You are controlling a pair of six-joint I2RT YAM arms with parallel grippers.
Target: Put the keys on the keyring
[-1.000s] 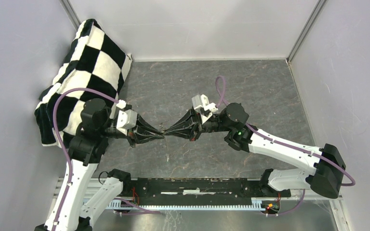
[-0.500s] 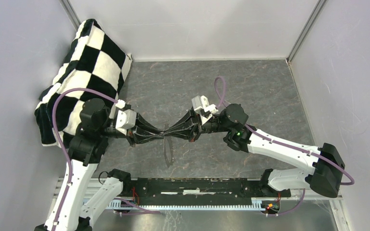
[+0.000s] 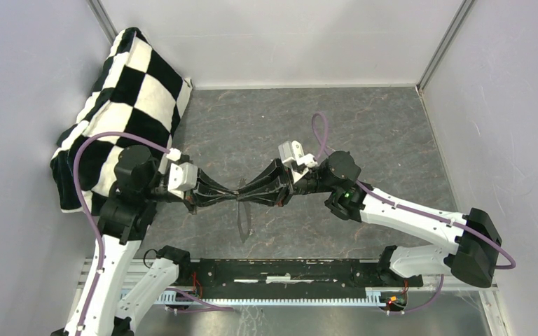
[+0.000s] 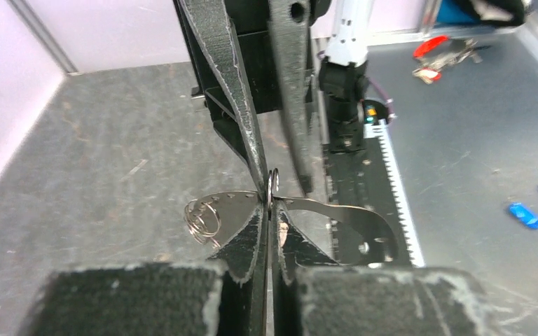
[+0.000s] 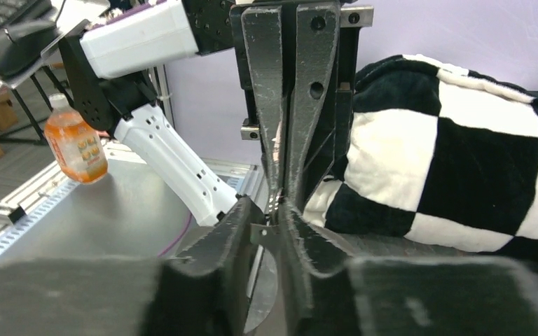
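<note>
My two grippers meet tip to tip above the middle of the table. The left gripper (image 3: 236,198) (image 4: 267,210) is shut on the keyring (image 3: 244,222) (image 4: 354,213), a thin grey metal plate that hangs below the tips. A small coil of wire rings (image 4: 202,218) sits at the plate's left end. My right gripper (image 3: 246,197) (image 5: 272,217) stands narrowly open, its fingers (image 4: 218,77) either side of the plate's edge (image 5: 260,232). The keys are not visible at the grippers.
A black-and-white checkered cushion (image 3: 129,91) (image 5: 462,161) leans in the back left corner. A black rail (image 3: 287,273) runs along the near edge. Two small blue objects (image 4: 525,215) lie on the steel bench beyond it. An orange bottle (image 5: 76,143) stands off the table.
The keyring still hangs below the meeting fingertips. The left jaws, open a little before, closed on it. The right jaws, shut before, have parted slightly.
</note>
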